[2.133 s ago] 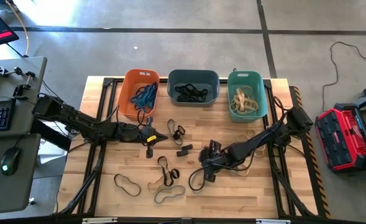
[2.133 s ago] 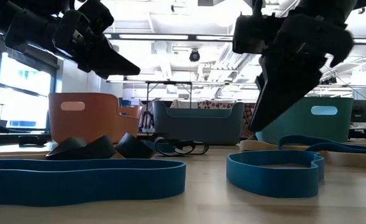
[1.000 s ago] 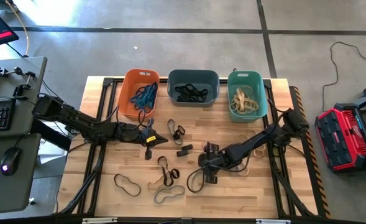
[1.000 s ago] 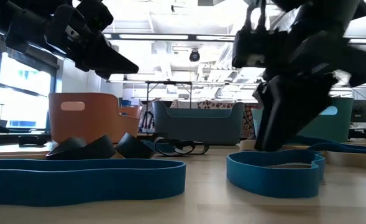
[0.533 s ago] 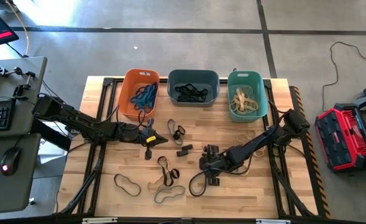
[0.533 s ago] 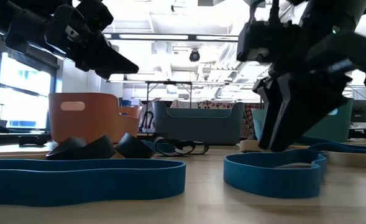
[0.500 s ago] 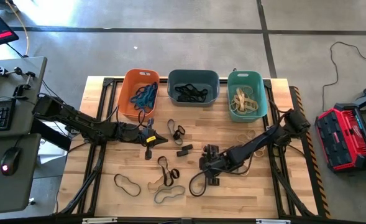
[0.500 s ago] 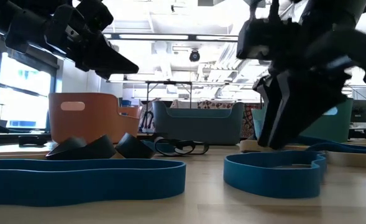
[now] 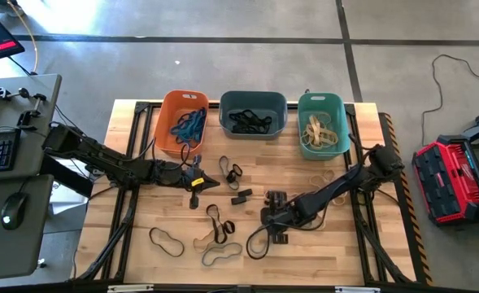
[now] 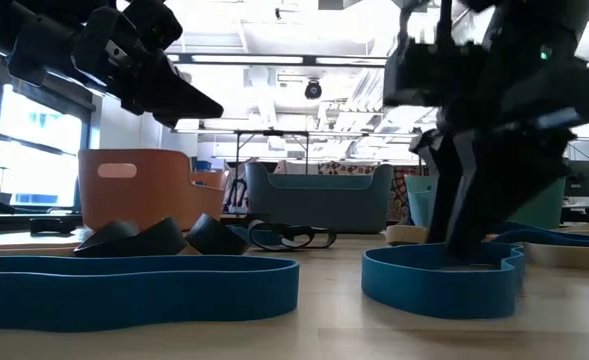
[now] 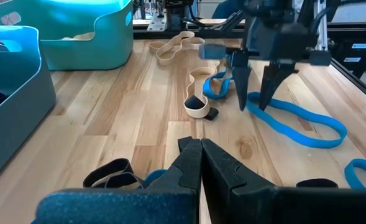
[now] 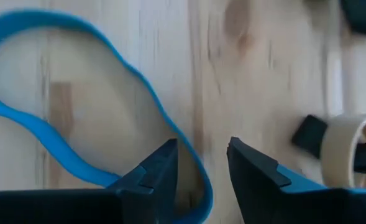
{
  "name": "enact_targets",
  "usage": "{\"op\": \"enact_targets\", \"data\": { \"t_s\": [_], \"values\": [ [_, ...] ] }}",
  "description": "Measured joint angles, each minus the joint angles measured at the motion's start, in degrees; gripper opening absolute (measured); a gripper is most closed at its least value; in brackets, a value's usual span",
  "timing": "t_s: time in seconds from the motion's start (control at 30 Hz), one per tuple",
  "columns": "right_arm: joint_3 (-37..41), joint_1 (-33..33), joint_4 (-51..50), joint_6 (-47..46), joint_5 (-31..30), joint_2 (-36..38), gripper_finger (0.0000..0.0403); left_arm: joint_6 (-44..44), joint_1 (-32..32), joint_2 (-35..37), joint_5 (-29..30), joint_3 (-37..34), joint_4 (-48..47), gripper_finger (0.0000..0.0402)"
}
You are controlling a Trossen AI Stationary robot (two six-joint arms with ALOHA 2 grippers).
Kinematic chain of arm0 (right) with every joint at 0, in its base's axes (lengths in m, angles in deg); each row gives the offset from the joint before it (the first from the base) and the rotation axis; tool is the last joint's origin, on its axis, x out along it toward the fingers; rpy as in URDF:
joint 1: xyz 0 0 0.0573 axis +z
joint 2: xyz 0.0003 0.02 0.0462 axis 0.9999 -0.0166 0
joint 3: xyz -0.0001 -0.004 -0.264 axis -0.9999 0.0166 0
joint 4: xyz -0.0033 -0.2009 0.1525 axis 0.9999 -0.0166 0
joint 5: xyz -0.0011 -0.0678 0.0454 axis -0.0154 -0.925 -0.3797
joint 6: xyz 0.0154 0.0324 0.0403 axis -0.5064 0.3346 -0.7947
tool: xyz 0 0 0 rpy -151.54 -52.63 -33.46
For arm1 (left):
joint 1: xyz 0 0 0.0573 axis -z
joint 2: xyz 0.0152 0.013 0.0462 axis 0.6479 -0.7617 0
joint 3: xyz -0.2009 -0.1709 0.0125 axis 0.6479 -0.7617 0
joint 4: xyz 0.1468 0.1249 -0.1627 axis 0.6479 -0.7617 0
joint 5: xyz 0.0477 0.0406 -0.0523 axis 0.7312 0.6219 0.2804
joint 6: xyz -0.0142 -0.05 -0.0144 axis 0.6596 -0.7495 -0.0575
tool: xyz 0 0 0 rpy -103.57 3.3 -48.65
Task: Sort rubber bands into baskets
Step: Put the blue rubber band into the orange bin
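Three baskets stand in a row at the far edge: orange with blue bands, slate with dark ones, teal with tan ones. A blue rubber band lies flat near the table's middle front. My right gripper points steeply down onto it, open, one finger on each side of the band's strip. It also shows in the left wrist view and the low view. My left gripper hangs shut above the table's left middle, holding nothing. My right gripper comes at the blue band from above. Its fingers stand astride one run of the strip, which lies flat on the table. One finger is right against the strip; I cannot tell whether it touches.
Loose bands lie about: blue ones near the front, dark ones at the middle, tan ones below the teal basket. A tan loop with a dark piece lies beside the right gripper.
My right gripper has rolled a little about its own axis while staying at the blue band, and its fingers now stand more upright over the strip. The band still lies flat on the table.
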Motion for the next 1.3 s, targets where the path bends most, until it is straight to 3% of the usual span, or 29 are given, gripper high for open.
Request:
{"op": "enact_targets", "data": {
  "t_s": [0.17,0.3,0.4,0.67,0.87,1.1,1.3],
  "values": [
    [-0.1,-0.8,0.1,0.5,2.1,-1.6,0.0115,0.0,0.0,0.0,0.0,0.0,0.4,0.0],
    [-0.5,-1.6,-0.6,1.0,2.5,-1.4,0.0056,-0.9,0.0,0.0,0.0,0.0,0.4,0.0],
    [-2.4,-2.0,-4.9,2.0,-1.2,-1.5,0.0009,-4.1,0.0,0.0,0.2,0.0,0.1,0.0],
    [-7.1,-4.1,-5.1,7.0,-12.4,-1.4,0.0003,-4.6,0.0,0.0,1.4,0.0,-0.1,0.0007],
    [-7.7,-6.0,3.9,13.6,-18.0,-1.4,0.0002,-4.7,1.5,-1.9,1.6,0.0,1.2,0.0058],
    [-7.7,-8.2,15.4,23.4,-20.3,-1.4,0.0001,-6.1,1.9,-5.4,3.7,0.1,5.8,0.0129],
    [-7.7,-9.6,24.1,29.7,-20.4,-1.4,0.0001,-9.0,1.9,-7.1,2.9,0.7,7.5,0.0164]
  ]
}}
